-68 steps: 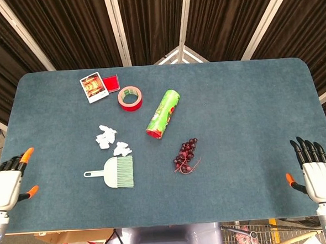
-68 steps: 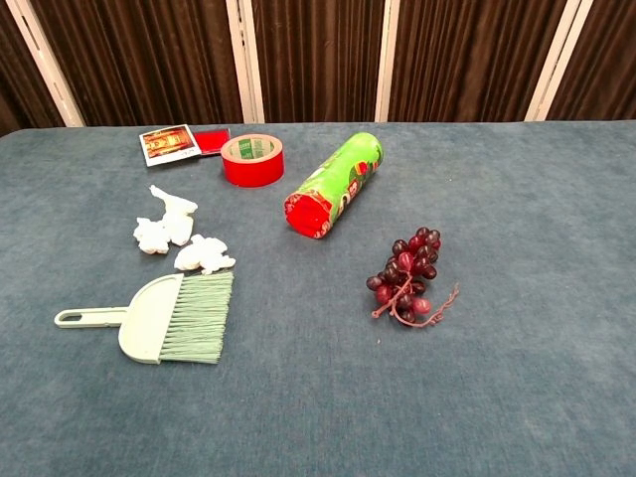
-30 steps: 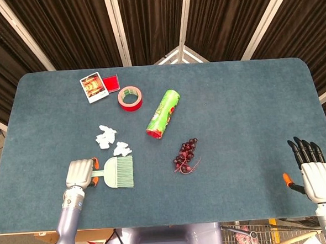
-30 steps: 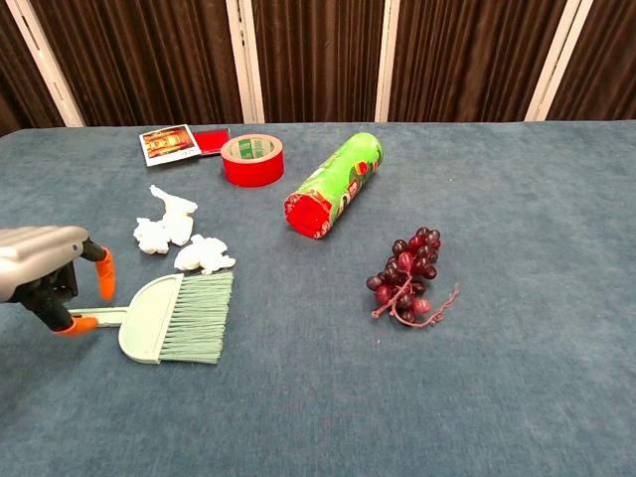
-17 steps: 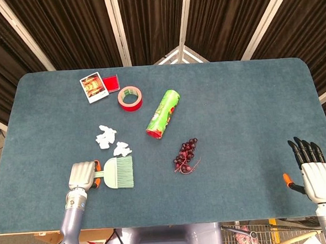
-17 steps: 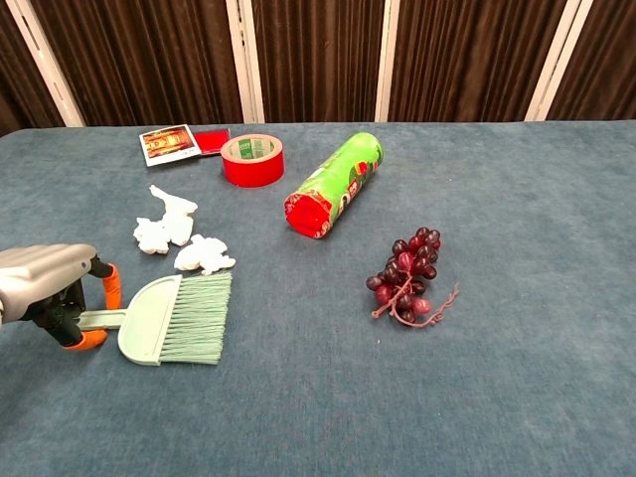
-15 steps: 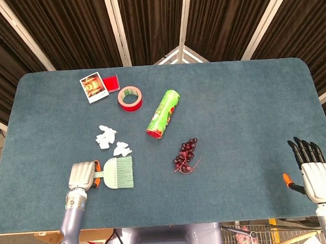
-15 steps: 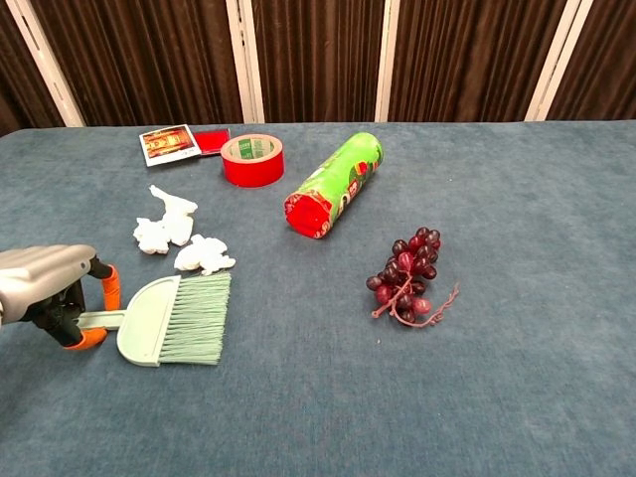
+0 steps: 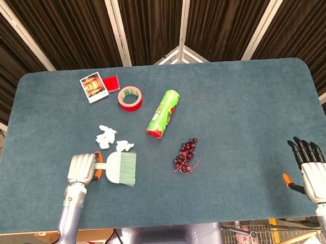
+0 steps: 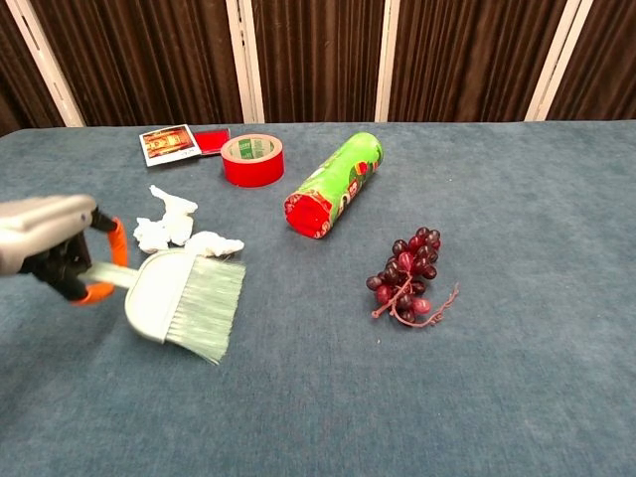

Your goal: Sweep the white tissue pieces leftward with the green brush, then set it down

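My left hand grips the handle of the green brush and holds it with the handle raised and the bristles on the table, tilted toward the front right. White tissue pieces lie just behind the brush; one piece sits right at the brush's back edge. My right hand hangs open at the table's front right corner, seen only in the head view.
A green snack tube lies mid-table with a red tape roll and a photo card with red box behind. Grapes lie to the right of the brush.
My left hand came in from the table's left edge, closed on the brush handle, and has now raised the handle and tilted the brush, shifting it slightly back and right. The right hand stayed still.
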{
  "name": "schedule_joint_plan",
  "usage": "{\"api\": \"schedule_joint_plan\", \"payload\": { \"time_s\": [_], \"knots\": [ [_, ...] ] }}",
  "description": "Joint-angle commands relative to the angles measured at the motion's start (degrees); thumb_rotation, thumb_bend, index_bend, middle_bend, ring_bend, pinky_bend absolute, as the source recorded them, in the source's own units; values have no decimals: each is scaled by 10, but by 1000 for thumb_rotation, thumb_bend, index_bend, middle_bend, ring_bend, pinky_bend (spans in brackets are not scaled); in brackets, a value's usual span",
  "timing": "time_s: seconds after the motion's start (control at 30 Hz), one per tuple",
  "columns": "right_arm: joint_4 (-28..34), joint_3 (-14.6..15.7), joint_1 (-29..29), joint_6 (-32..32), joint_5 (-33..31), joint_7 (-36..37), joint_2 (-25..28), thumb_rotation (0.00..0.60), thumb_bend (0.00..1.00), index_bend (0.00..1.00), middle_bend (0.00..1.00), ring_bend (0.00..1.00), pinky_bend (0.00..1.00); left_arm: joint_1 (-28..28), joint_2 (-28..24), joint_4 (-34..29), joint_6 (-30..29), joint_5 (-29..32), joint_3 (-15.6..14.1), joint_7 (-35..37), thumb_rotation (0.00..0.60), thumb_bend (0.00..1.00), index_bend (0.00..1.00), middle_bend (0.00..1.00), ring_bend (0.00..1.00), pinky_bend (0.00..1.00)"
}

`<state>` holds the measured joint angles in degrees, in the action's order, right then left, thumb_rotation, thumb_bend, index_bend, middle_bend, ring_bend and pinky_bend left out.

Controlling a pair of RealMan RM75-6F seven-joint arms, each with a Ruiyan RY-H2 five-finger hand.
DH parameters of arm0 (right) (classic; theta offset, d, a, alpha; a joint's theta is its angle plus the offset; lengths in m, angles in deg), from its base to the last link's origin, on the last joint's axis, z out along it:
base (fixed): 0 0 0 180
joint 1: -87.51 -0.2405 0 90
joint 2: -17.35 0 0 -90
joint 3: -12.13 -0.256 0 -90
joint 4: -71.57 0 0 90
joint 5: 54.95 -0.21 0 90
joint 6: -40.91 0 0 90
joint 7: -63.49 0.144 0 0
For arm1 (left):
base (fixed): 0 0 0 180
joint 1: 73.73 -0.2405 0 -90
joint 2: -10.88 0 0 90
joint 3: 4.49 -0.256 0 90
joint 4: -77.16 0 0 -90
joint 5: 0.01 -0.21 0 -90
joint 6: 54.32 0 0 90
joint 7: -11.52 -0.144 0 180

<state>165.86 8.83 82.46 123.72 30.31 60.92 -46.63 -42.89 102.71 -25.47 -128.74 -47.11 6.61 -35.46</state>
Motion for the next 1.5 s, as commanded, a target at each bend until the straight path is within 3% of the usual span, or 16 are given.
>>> {"api": "schedule_joint_plan", "payload": {
  "time_s": [0.03,0.2,0.37,0.63,0.87,1.1,1.5],
  "knots": [
    [1,0,-1,-3,-4,3,1,600,321,0,0,0,2,30,-12,-35,-10,5,33,-33,600,688,757,1000,1000,1000],
    [4,-3,-2,-8,-9,9,4,600,322,0,0,0,2,74,5,-35,-6,36,66,-74,600,689,759,1000,1000,1000],
    [5,-4,-4,-12,-14,16,6,600,322,0,0,0,2,119,41,8,6,75,85,-106,600,691,762,1000,1000,1000],
    [3,-6,-5,-19,-21,29,9,600,322,0,0,0,1,175,91,114,37,127,90,-137,600,693,765,1000,1000,1000],
    [4,-4,-4,-19,-20,28,9,600,322,0,0,0,2,193,91,163,55,170,87,-151,600,695,768,1000,1000,1000],
    [5,-3,-3,-17,-21,24,7,600,322,0,0,0,1,164,30,163,52,179,65,-136,600,697,770,1000,1000,1000],
    [8,2,4,3,-3,13,7,600,322,0,0,0,2,52,-170,114,40,137,34,-11,600,697,771,1000,1000,1000]
  ]
}}
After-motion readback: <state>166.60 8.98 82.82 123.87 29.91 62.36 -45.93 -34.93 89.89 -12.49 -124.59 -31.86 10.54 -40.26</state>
